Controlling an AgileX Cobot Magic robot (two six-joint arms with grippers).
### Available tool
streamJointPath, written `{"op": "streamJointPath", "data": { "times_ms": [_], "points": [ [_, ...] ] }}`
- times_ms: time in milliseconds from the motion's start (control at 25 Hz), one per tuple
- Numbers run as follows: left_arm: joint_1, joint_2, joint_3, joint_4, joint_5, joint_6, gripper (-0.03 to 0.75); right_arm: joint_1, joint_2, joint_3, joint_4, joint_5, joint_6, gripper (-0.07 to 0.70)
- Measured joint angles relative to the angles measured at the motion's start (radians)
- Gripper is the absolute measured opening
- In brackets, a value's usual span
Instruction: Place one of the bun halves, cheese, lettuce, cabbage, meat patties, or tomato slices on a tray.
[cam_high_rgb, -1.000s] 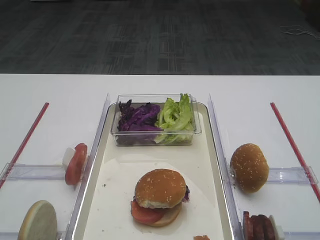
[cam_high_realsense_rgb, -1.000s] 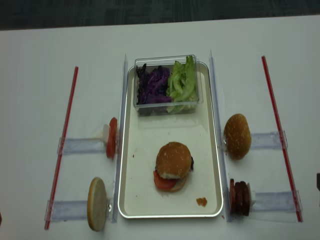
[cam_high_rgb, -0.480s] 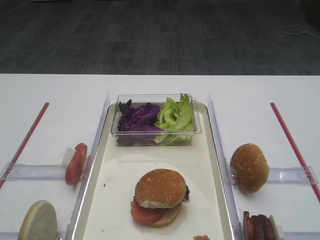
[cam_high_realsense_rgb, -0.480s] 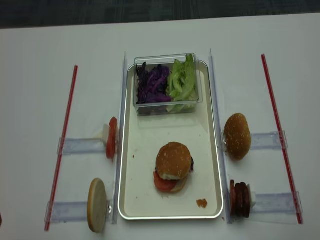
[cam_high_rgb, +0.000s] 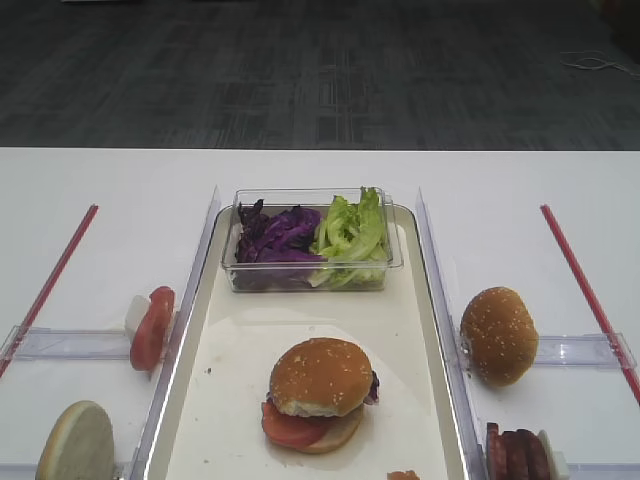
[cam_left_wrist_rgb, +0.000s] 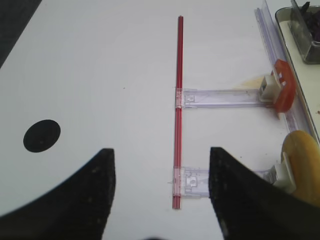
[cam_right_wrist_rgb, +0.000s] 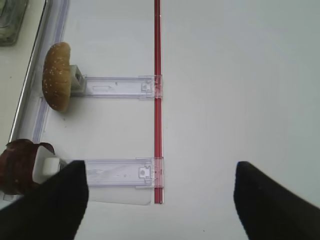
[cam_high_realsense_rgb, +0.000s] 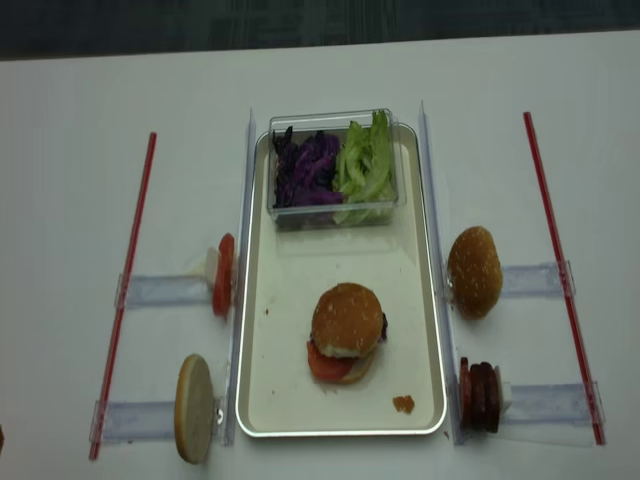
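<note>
We find the right jaws wide, the left part open, and both empty; we advise lifting the spare bun half (cam_high_realsense_rgb: 474, 272) squarely onto the tray (cam_high_realsense_rgb: 290, 290).

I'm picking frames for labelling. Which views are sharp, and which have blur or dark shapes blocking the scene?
Exterior high: sharp, even light, soft glare on the tray rim. Realsense: softer, the burger slightly fuzzy. Right wrist: table crisp, but the open jaws show as blurred black masses in the bottom corners. Left wrist: likewise, dark out-of-focus jaws fill the lower edge.
</note>
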Motion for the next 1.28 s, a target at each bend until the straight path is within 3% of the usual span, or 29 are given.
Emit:
{"op": "streamJointPath", "data": {
  "times_ms": [1280],
  "points": [
    [0.0, 0.0, 0.0, -0.002, 0.0, 0.0, 0.393, 0.0, -0.193, 0.0, -0.011, 0.013, 0.016, 0.602]
  ]
}}
